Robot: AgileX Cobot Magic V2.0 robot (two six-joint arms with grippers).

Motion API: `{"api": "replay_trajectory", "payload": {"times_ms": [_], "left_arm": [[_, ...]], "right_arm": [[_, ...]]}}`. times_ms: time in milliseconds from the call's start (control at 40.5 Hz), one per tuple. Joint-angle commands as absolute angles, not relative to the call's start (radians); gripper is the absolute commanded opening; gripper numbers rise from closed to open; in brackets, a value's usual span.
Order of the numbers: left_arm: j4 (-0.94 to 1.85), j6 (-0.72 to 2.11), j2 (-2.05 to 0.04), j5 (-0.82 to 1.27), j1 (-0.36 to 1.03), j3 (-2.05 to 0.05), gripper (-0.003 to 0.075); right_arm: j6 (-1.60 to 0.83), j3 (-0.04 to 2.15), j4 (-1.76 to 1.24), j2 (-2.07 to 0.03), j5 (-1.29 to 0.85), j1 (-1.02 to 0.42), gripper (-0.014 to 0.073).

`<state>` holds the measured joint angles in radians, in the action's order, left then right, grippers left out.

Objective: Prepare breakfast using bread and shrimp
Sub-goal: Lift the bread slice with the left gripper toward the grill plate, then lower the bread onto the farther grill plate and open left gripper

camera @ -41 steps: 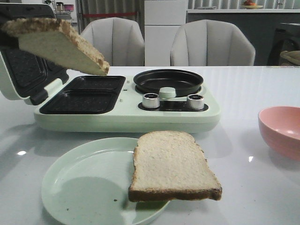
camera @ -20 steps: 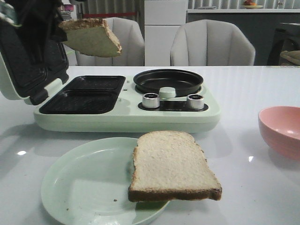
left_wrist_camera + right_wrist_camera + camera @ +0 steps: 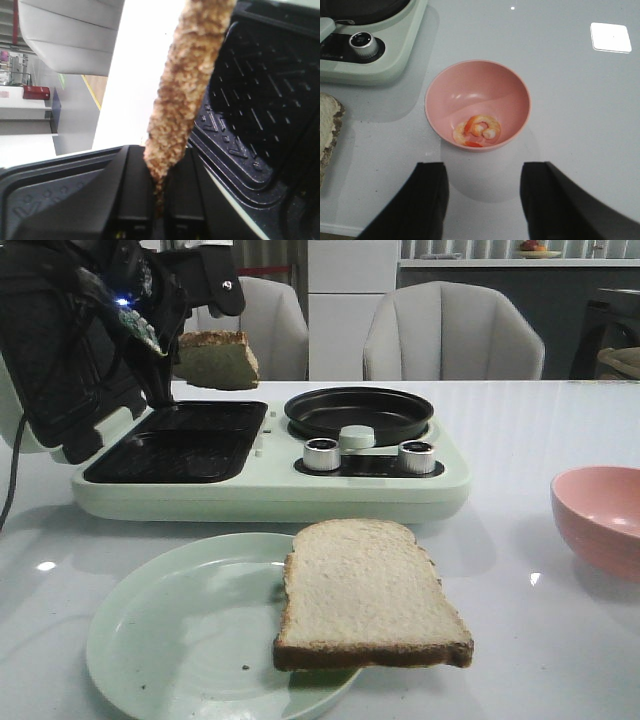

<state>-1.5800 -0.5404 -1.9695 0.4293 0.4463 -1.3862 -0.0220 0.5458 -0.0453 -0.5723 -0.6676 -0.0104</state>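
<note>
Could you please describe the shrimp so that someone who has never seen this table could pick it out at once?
Start at the pale green sandwich maker and look to the robot's right, where a pink bowl stands alone on the white table. The shrimp lies curled at its bottom. It is the only orange-pink thing there, unlike the pale bread on the plate and the slice in the left pincer.

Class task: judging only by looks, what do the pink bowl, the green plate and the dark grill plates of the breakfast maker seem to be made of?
Pink bowl: smooth, semi-gloss, soft highlights; probably plastic or glazed ceramic.
Green plate: glossy, faint concentric rings; likely glazed ceramic or melamine.
Grill plates: matte black, ribbed; probably non-stick coated metal.
</note>
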Motion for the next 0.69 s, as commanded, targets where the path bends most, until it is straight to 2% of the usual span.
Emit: {"api": "replay_trajectory", "payload": {"times_ms": [0, 247, 321, 420, 592, 666], "left_arm": [[-1.607, -0.553, -1.941, 0.452, 0.434, -1.428, 0.0102], [-1.607, -0.553, -1.981, 0.419, 0.423, -1.424, 0.0108], [-1.607, -0.553, -1.983, 0.403, 0.423, -1.424, 0.0146], [-1.607, -0.553, -1.983, 0.387, 0.423, -1.424, 0.0249], [-1.607, -0.553, -1.983, 0.383, 0.423, -1.424, 0.0503], [-1.607, -0.553, -1.983, 0.396, 0.425, -1.424, 0.0564]], "right_arm": [[-0.023, 0.573, -0.043, -0.583, -0.593, -0.012, 0.0453], [-0.023, 0.573, -0.043, -0.583, -0.592, -0.012, 0.0453], [-0.023, 0.573, -0.043, -0.583, -0.592, -0.012, 0.0453], [-0.023, 0.573, -0.043, -0.583, -0.593, -0.012, 0.0453], [-0.023, 0.573, -0.043, -0.583, -0.593, -0.012, 0.0453], [-0.023, 0.573, -0.043, -0.583, -0.593, -0.012, 0.0453]]}}
